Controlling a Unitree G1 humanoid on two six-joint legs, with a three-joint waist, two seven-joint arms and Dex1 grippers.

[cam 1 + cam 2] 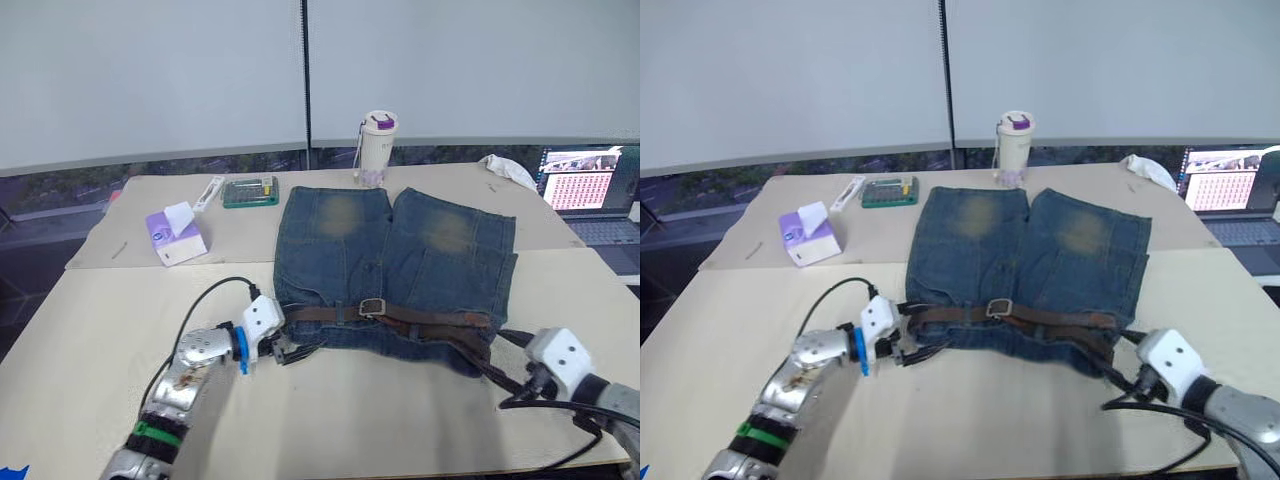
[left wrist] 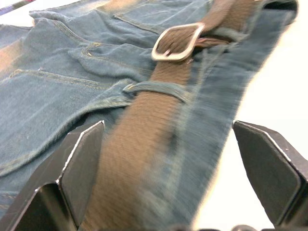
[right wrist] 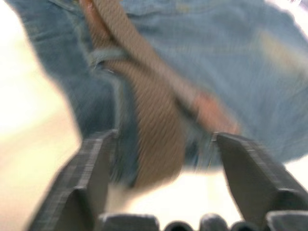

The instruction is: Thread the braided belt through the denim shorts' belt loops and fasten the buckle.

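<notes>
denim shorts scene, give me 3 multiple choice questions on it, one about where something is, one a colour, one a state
1. Where does the buckle sit?
A. near the middle of the waistband of the denim shorts
B. on the tissue box
C. beside the laptop

2. What colour is the lid of the cup behind the shorts?
A. red
B. purple
C. green

3. How is the left gripper?
A. shut on the buckle
B. shut on a loop
C. open, its fingers either side of the braided belt

Answers:
1 A, the silver frame lies on the belt about midway along the waistband in the eye views.
2 B, the cup's top is purple.
3 C, the left wrist view shows both fingers wide apart with belt and waistband between them.
</notes>
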